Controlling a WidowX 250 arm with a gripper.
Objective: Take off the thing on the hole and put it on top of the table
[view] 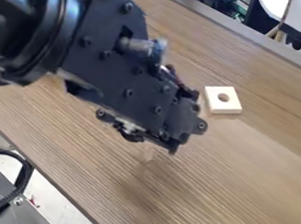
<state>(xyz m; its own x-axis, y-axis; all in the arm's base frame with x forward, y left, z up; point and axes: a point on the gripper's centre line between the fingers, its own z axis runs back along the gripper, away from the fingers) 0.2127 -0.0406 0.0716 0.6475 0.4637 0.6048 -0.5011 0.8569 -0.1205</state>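
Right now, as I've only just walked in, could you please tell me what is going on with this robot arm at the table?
The black robot arm is over the brown wood-grain table, with its black tool close to a pale, square block with a round hole. The block lies flat on the table, and its hole is uncovered. Whether the tool holds anything, I can't tell from here.

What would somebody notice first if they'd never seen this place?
Probably the big black robot arm, slanting from the upper left to the middle. Next, the pale square block with a round hole, lying right of the arm on the brown wood-grain tabletop.
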